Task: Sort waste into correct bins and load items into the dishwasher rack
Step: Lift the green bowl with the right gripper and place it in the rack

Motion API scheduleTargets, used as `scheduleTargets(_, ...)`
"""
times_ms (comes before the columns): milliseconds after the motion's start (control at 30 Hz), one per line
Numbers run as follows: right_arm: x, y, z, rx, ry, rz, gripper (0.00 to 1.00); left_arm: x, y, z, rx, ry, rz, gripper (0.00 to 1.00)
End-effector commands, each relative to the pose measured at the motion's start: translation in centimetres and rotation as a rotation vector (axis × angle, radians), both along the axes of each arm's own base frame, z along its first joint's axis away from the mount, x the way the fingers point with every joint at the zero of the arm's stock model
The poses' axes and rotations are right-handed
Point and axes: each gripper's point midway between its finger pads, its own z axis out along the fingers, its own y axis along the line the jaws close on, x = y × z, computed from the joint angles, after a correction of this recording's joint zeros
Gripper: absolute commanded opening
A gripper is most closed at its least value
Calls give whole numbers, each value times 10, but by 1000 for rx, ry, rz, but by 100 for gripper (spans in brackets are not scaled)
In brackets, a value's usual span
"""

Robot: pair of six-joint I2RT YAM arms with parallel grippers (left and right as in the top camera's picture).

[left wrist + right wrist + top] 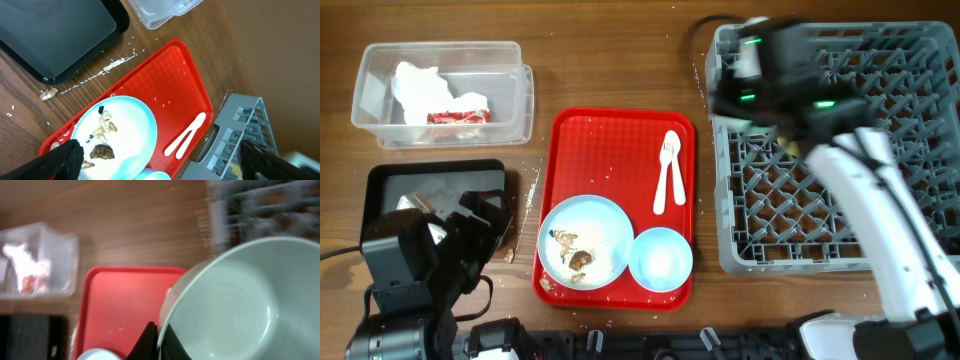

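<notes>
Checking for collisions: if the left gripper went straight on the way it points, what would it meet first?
Probably the light blue plate on the red tray, ahead between the open jaws of the left gripper; depth is unclear.

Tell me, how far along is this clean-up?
Done: the tissue and the wrapper lie in the clear box. In hand: the right gripper holds a pale green dish by the edge of the rack. Left: the plate with its food scraps, the blue bowl and the white spoon sit on the red tray.
</notes>
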Motion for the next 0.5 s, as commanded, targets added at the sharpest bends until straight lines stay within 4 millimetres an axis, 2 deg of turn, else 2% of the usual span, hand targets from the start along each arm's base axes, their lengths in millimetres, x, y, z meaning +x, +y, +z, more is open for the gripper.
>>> scheduleTargets(0, -4, -58, 9, 54, 20, -3, 4, 0, -1, 1, -1, -6, -11, 100)
scheduleTargets(33, -6, -80, 6, 81, 40, -22, 4, 0, -1, 1, -1, -6, -11, 100)
scheduleTargets(133, -11, -126, 2, 176, 40, -52, 4, 0, -1, 1, -1, -6, -11, 100)
scheduleTargets(300, -16, -160, 5, 308, -32, -25, 4, 0, -1, 1, -1, -6, -11, 100)
scheduleTargets(467, -8, -174, -2, 421, -33, -34, 5, 0, -1, 1, -1, -6, -11, 100)
